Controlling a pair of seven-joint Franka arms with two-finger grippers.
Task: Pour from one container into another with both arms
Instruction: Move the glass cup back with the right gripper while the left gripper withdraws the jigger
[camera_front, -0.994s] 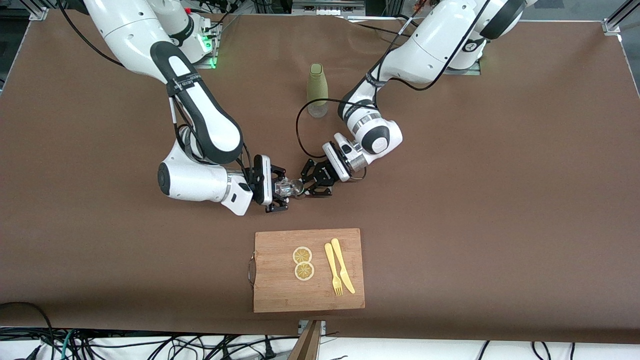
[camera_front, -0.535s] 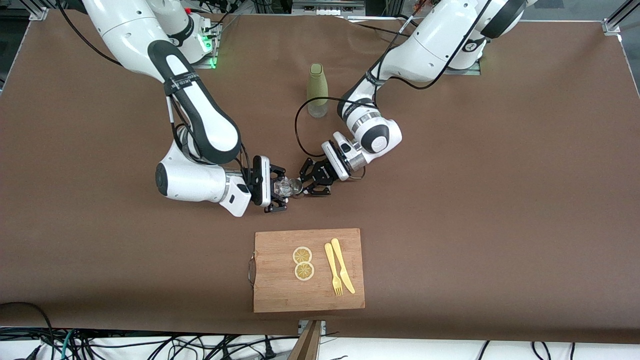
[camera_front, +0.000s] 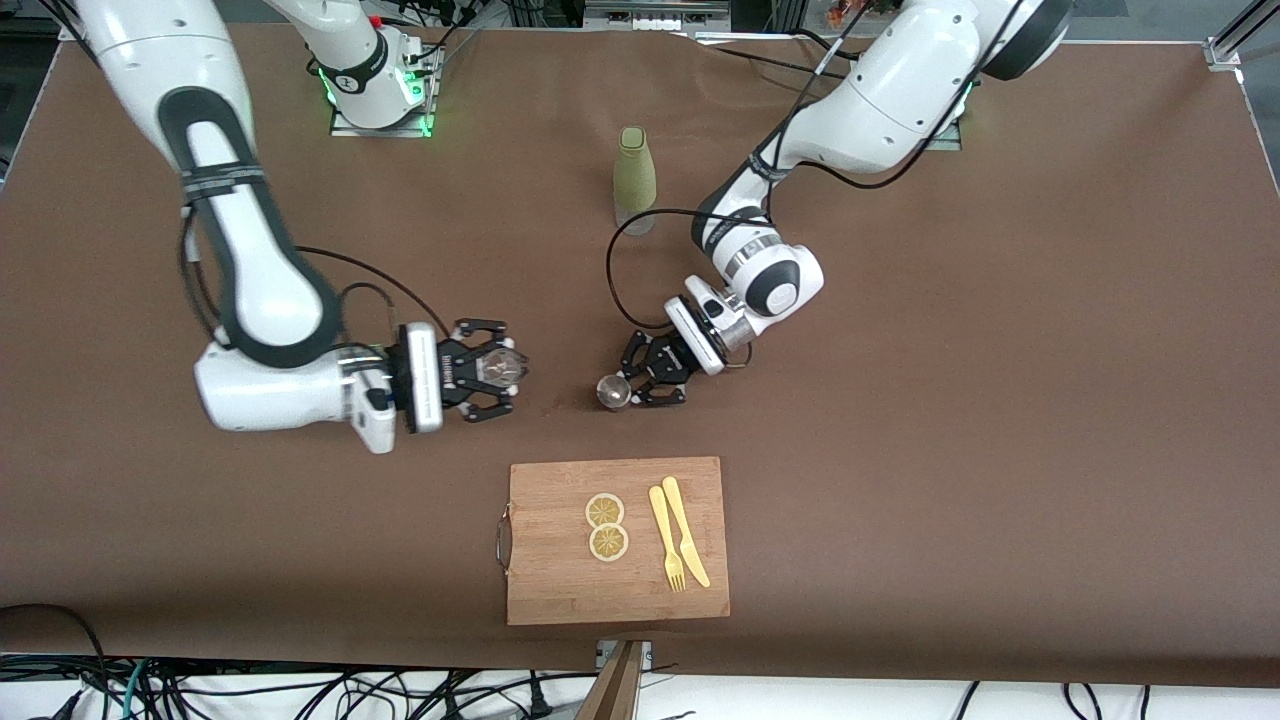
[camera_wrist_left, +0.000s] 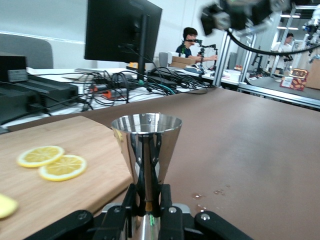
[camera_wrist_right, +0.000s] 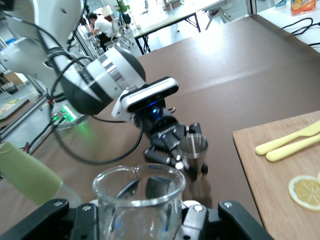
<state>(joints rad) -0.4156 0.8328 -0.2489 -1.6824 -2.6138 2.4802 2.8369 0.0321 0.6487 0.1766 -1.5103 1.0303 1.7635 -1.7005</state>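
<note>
I see a brown paper-covered table (camera_front: 1000, 400) spanning the whole workspace. A tall olive-green bottle with a clear base (camera_front: 634, 180) stands upright near the arm bases, about mid-table. A rectangular bamboo cutting board with a metal handle (camera_front: 560, 580) lies flat at the edge nearest the front camera. On it I note two round lemon slices (camera_front: 606, 526), touching one another, and beside them a yellow plastic fork (camera_front: 666, 540) and a yellow plastic knife (camera_front: 685, 530), side by side. A few small droplets (camera_wrist_left: 210, 193) sit on the table surface.
</note>
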